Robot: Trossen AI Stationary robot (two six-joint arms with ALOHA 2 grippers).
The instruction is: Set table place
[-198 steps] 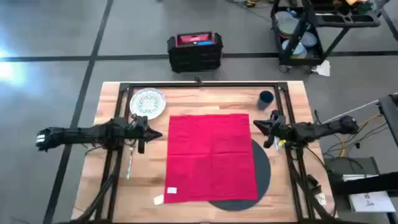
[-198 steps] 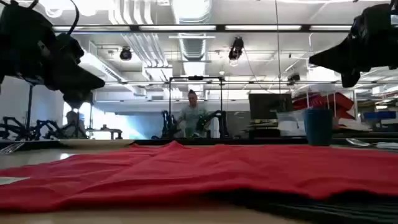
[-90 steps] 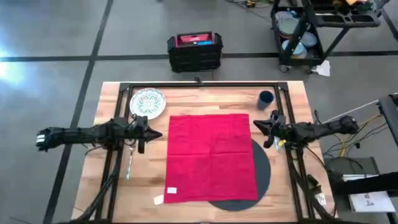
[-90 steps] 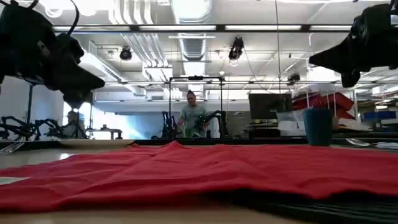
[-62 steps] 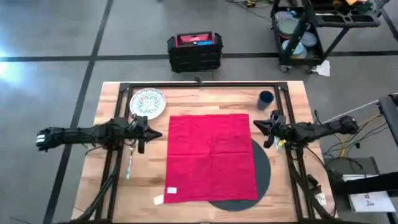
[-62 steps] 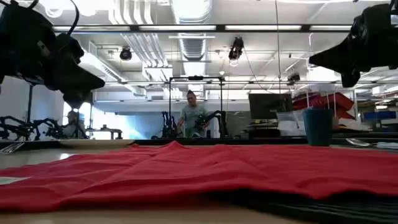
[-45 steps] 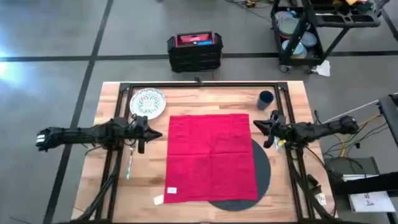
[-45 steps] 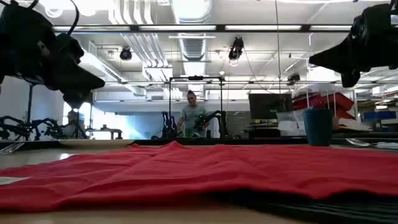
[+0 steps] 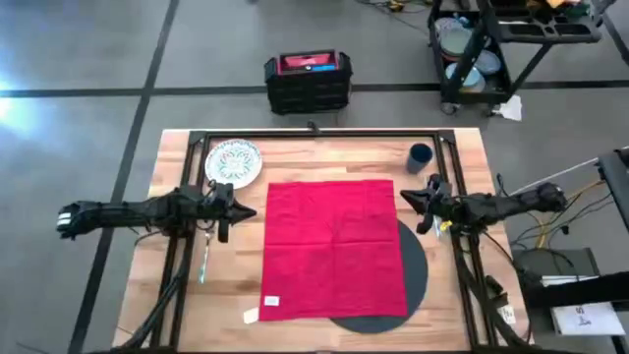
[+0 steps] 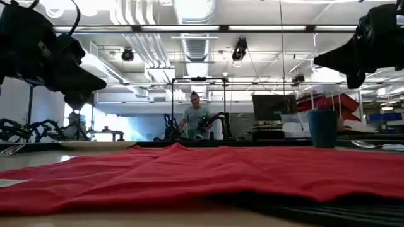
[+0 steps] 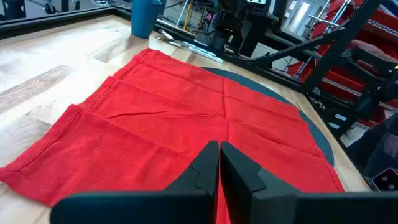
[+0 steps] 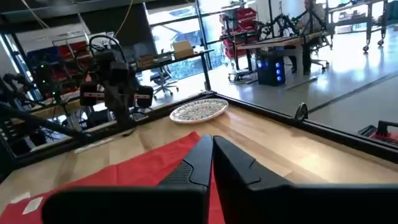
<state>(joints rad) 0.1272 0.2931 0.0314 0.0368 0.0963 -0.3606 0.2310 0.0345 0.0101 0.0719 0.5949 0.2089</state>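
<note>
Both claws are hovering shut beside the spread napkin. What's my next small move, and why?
Probably open the left claw and reach toward the plate: it sits in the far left corner, nearest that arm, while the napkin lies flat over the mat.

Open air above flat napkin (image 9: 334,250)

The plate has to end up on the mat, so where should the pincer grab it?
Take the plate by its rim, from the left pincer side, which is nearest. It lies flat and shallow on the table, so only the thin raised edge gives the fingers purchase.
</note>
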